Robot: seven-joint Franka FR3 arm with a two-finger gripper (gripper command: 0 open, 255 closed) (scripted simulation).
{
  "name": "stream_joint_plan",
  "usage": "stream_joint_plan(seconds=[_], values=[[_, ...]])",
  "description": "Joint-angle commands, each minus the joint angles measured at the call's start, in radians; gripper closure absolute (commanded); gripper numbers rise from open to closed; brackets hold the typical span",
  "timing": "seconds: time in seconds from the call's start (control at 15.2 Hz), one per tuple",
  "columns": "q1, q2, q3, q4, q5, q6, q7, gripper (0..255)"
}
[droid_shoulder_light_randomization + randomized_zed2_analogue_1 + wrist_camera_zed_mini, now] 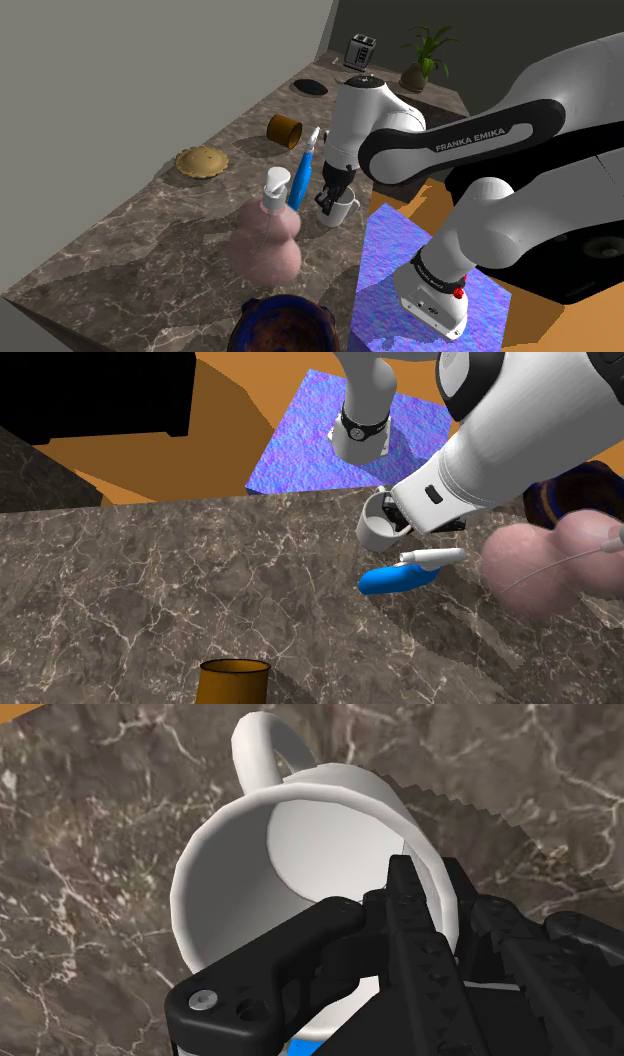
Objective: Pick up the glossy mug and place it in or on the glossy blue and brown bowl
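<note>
The white mug (343,212) stands mid-frame in the shoulder view, near the desk (130,240) edge, its wall pinched by the closed gripper (428,889). The grasp looks made. Lifting and carrying to the blue-brown bowl (285,322), bottom centre, remain.

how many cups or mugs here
2: a glossy white mug clasped by the black gripper, and an orange-brown handleless cup farther along the marble counter. The arm may hide others.

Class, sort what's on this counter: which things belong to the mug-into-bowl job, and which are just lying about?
Job: white mug, blue and brown bowl, gripper.
Lying about: pink spray bottle, blue brush, brown cup, toaster, potted plant.
</note>
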Motion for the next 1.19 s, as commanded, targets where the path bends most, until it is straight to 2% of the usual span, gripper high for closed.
stream_joint_plan(seconds=[0.0, 0.2, 1.12], values=[[0.000, 0.000, 0.000, 0.000, 0.000, 0.000, 0.000, 255], [0.000, 0.000, 0.000, 0.000, 0.000, 0.000, 0.000, 255], [0.002, -0.112, -0.039, 0.122, -0.014, -0.233, -0.012, 255]])
